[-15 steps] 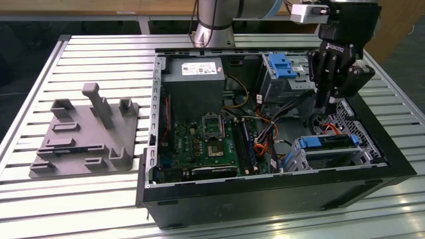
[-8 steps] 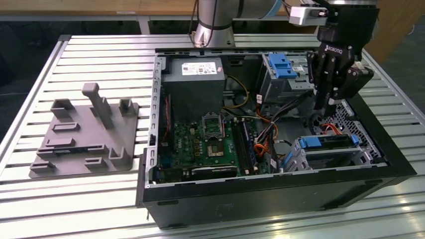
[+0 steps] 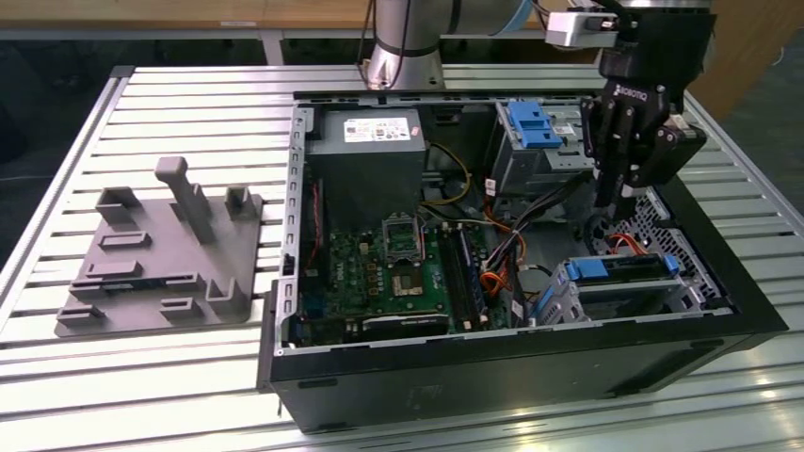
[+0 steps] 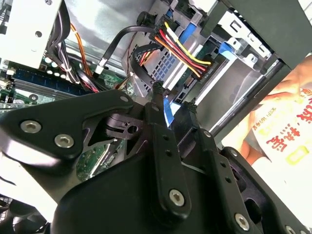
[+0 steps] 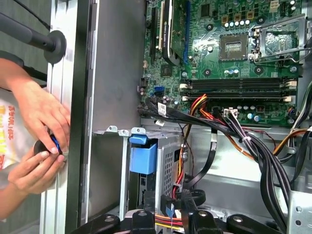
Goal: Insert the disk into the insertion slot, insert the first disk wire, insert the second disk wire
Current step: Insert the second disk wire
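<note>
Slatted table (image 3: 188, 113), open computer case (image 3: 503, 363), disk (image 3: 622, 267) in insertion slot (image 3: 635, 299), end effector (image 3: 613, 213) just above, grip unclear.

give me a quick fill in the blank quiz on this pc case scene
The disk sits in a ____ plastic frame.
The grey fixture lies on the table to the exterior view's ____ of the computer case.
The hand hangs over the case's half at the exterior view's ____.
Missing words: blue; left; right.

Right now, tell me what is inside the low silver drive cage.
The disk sits inside the insertion slot, its blue frame end showing. Perforated metal hides most of its body and connectors.
</note>
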`<state>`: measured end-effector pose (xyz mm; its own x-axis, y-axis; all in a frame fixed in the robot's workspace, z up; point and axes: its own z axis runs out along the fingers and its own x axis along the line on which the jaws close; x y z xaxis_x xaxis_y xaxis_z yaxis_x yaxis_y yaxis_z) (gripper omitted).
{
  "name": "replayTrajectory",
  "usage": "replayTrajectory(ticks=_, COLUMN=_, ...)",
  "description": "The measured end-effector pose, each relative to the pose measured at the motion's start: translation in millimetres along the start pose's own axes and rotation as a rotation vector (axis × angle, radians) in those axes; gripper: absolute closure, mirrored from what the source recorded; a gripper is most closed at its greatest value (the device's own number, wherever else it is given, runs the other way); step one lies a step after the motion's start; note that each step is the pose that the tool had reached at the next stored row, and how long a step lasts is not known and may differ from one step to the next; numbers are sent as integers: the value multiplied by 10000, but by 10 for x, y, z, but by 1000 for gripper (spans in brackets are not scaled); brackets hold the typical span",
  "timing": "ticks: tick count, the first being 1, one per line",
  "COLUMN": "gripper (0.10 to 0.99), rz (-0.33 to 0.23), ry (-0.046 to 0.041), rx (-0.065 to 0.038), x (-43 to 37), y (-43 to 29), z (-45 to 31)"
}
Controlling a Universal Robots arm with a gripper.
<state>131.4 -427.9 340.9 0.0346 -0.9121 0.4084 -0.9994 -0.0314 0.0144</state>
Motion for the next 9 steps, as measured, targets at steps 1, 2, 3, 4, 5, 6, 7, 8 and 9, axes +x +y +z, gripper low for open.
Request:
replayTrajectory(ticks=1, gripper=741, rz=19, ry=28, rx=-1, x=-3, y=0, z=0)
replayTrajectory(ticks=2, gripper=741, rz=45, ry=49, rx=-3, x=-6, y=0, z=0)
replayTrajectory(ticks=3, gripper=741, rz=78, ry=66, rx=-8, x=-10, y=0, z=0)
replayTrajectory(ticks=4, gripper=741, rz=121, ry=78, rx=-14, x=-14, y=0, z=-2)
replayTrajectory(ticks=5, gripper=741, rz=162, ry=81, rx=-21, x=-19, y=0, z=0)
replayTrajectory(ticks=6, gripper=741, rz=202, ry=83, rx=-29, x=-22, y=0, z=3)
replayTrajectory(ticks=7, gripper=741, rz=235, ry=85, rx=-36, x=-25, y=-1, z=6)
replayTrajectory(ticks=8, gripper=741, rz=265, ry=86, rx=-41, x=-28, y=0, z=11)
replayTrajectory(ticks=9, gripper=741, rz=282, ry=87, rx=-45, x=-30, y=-1, z=14)
